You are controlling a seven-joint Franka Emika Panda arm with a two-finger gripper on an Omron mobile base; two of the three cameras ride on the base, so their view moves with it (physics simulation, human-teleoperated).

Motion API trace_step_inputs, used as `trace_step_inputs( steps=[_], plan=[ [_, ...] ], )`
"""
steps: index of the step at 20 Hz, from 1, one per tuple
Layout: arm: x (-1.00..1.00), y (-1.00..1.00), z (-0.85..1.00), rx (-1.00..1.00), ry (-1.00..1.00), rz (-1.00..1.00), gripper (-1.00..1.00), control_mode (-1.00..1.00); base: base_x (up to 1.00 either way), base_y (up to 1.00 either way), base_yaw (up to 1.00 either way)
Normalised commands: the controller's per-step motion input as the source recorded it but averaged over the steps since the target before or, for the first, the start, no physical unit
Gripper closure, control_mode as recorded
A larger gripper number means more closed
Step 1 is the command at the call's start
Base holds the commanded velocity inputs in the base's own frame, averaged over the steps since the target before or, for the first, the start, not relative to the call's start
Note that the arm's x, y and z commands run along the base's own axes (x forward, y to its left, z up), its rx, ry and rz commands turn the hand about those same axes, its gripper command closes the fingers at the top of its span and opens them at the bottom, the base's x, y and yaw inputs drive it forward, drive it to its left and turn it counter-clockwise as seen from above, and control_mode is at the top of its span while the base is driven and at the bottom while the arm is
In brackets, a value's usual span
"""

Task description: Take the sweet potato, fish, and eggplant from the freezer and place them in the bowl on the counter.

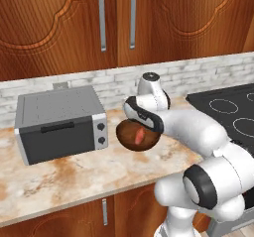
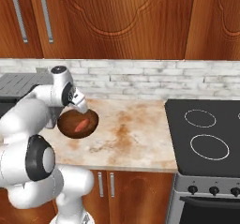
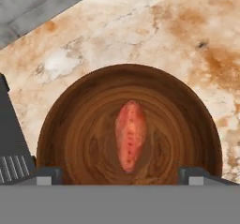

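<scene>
My gripper hovers with fingers spread apart and empty above the bowl on the counter, where the sweet potato lies; lifting carelessly, I judge I could clip the rim and shove it.

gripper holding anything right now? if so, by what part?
Nothing held. The gripper is open above the bowl, its fingertips wide apart, and the sweet potato lies free in the bowl.

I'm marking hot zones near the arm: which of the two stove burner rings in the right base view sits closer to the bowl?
The smaller, farther-back burner ring; it sits nearer the bowl than the larger front ring, which lies farther right.
</scene>
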Motion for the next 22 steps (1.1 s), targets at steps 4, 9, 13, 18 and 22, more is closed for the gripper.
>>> trace_step_inputs(
  steps=[4, 9, 13, 18, 22],
  plan=[
    [-1.0, -0.03, 0.95, 0.03, -0.2, -0.06, -1.0, -1.0, 0.0, 0.0, 0.0],
    [-1.0, -0.27, 0.74, 0.15, 0.0, -0.02, -1.0, -1.0, 0.0, 0.0, 0.0],
    [-0.5, -0.08, 0.2, 0.09, 0.03, 0.01, -1.0, 1.0, -0.5, 0.0, 0.08],
    [0.0, 0.0, 0.0, 0.0, 0.0, 0.0, -1.0, 1.0, -1.0, 0.04, 0.36],
    [0.0, 0.0, 0.0, 0.0, 0.0, 0.0, -1.0, 1.0, -0.94, 0.0, 0.58]
  ],
)
